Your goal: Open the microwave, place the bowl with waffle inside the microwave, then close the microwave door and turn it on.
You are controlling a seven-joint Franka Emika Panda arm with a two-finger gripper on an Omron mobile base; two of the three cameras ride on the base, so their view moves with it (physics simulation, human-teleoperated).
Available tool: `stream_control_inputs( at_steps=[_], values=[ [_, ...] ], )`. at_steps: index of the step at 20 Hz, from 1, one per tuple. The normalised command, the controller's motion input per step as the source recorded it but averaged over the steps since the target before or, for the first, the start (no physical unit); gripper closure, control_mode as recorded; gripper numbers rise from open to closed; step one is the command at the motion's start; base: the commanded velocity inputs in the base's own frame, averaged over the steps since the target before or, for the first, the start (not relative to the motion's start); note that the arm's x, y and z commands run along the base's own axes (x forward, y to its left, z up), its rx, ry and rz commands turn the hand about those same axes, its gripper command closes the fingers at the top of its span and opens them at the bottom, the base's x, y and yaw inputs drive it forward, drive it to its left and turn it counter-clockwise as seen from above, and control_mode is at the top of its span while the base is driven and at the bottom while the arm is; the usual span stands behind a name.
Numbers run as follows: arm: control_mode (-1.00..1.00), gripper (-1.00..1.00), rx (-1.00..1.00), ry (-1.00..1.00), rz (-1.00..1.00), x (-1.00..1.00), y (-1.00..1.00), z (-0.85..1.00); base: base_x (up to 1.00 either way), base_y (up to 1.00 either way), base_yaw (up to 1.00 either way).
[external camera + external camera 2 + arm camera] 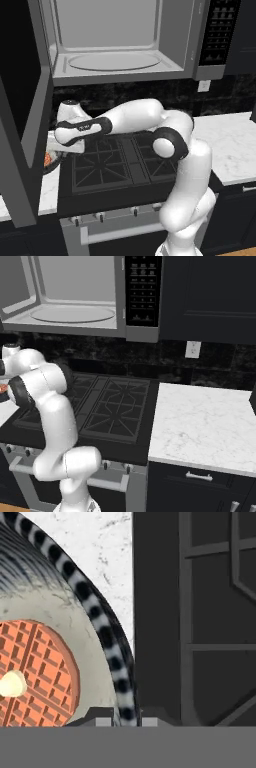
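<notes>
Microwave (125,40): mounted above the stove, cavity bare, turntable (114,61) exposed. I read the opening step as done, so the way in is free for the bowl.
Door (22,115): swung wide to the left in the left base view, hanging over the counter edge. It stands close to where I am working, so I judge any lift has to stay clear of it.
Stove (120,162): black grates directly under the microwave. In the hand view its edge lies just beside the bowl.
Arm (130,120): reaching low and left across the stove toward the counter corner, because that is where the bowl sits.
Bowl (95,617): on the white counter (100,542) left of the stove, partly behind the door in the left base view.
Waffle (35,672): flat in the bowl's bottom, yellow dab at centre.
Gripper (126,719): fingers pinched onto the bowl's rim, one tip each side of the wall. A rim hold keeps the bowl level.
</notes>
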Motion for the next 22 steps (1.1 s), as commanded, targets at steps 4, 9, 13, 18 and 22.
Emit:
stream_control_inputs(
  at_steps=[4, 9, 13, 18, 22],
  values=[
    [-1.00, 1.00, 0.15, -0.21, -0.06, -0.05, -1.00, 0.54, 0.00, 0.00, 0.00],
    [-1.00, 1.00, 0.06, -0.13, -0.09, -0.19, -0.93, 0.71, 0.00, 0.00, 0.00],
    [-1.00, 1.00, 0.00, 0.00, -0.07, -0.51, -0.79, 0.91, 0.00, 0.00, 0.00],
    [-1.00, 1.00, -0.05, 0.13, -0.07, -0.88, -0.68, 0.61, 0.00, 0.00, 0.00],
    [-1.00, 1.00, -0.05, 0.05, -0.07, -1.00, -0.67, 0.30, 0.00, 0.00, 0.00]
  ],
)
